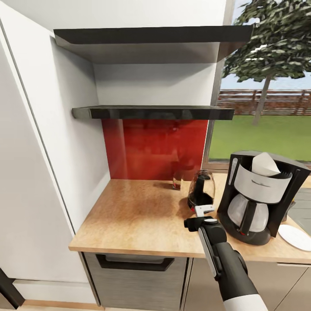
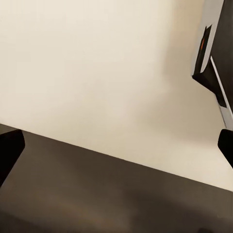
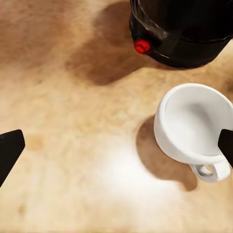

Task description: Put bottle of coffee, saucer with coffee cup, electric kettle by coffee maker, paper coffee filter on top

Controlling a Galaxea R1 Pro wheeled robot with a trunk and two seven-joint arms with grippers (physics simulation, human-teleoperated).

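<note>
The black coffee maker (image 1: 259,203) stands on the wooden countertop (image 1: 142,216) at the right, with a white paper filter (image 1: 265,166) on top. Left of it stands the dark glass electric kettle (image 1: 201,189). Behind the kettle is a small clear bottle (image 1: 177,180) with some red on it. A white saucer (image 1: 297,237) lies at the right edge. My right gripper (image 1: 203,211) hangs open just in front of the kettle. Below it, the white coffee cup (image 3: 191,124) sits upright on the counter close to one fingertip (image 3: 225,145). My left gripper (image 2: 116,148) is open and holds nothing.
Two dark shelves (image 1: 151,113) hang above the counter, over a red backsplash (image 1: 155,149). A white cabinet wall (image 1: 39,172) bounds the counter on the left. A black appliance base with a red button (image 3: 142,46) sits beyond the cup. A window lies behind the coffee maker.
</note>
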